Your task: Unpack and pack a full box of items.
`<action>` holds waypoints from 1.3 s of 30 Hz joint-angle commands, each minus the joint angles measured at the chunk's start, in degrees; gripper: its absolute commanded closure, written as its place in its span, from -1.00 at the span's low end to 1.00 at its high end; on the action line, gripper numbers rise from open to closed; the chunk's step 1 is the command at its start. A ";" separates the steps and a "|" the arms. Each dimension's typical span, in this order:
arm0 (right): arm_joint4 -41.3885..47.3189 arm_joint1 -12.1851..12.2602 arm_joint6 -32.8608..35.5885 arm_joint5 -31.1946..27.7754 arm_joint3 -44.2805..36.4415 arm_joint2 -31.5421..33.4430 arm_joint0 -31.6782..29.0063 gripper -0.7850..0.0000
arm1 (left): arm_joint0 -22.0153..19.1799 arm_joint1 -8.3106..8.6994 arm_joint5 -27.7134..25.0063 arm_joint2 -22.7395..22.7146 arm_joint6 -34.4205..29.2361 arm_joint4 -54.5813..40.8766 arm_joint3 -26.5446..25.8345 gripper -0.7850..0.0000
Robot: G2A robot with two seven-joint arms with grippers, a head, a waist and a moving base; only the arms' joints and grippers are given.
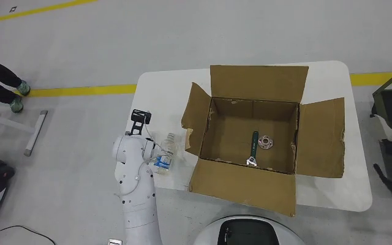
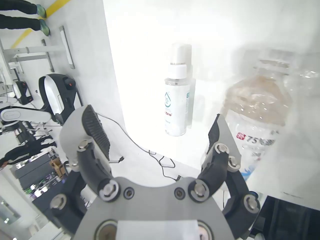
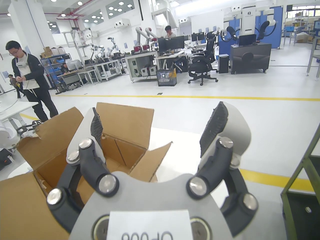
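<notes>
The left gripper [image 2: 153, 116] hangs wide open and empty just beside a clear plastic water bottle [image 1: 165, 153] near the white table's [image 1: 349, 193] edge, the right gripper [image 3: 159, 109] equally spread, and the open brown cardboard box [image 1: 245, 184] holds a green-handled wrench [image 1: 254, 147].

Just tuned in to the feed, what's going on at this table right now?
The cardboard box sits open on the table. A wrench and a small round metal part lie on its floor. A water bottle and a spray bottle lie on the table outside the box. The left hand is open beside them, with the water bottle just outside one finger. The right hand is open and empty, near the box flaps.
</notes>
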 commanded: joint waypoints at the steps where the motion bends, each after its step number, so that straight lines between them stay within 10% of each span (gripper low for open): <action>1: -2.27 0.19 3.87 0.67 -0.44 -0.34 0.99 -1.00 | 0.45 0.09 -1.07 -0.78 -0.99 -3.06 -4.13 -1.00; 9: -3.71 0.93 14.68 0.95 -0.44 -13.58 11.70 -1.00 | 1.23 0.34 -1.75 -1.18 -1.24 -4.80 -8.89 -1.00; 19: -16.33 0.16 20.95 15.28 -0.44 -32.05 19.22 -1.00 | 1.23 0.34 -1.75 -1.18 -1.24 -4.80 -8.89 -1.00; 39: -16.97 -0.29 25.69 21.18 2.20 -35.35 21.23 -1.00 | 1.23 0.34 -1.75 -1.18 -1.24 -4.80 -8.89 -1.00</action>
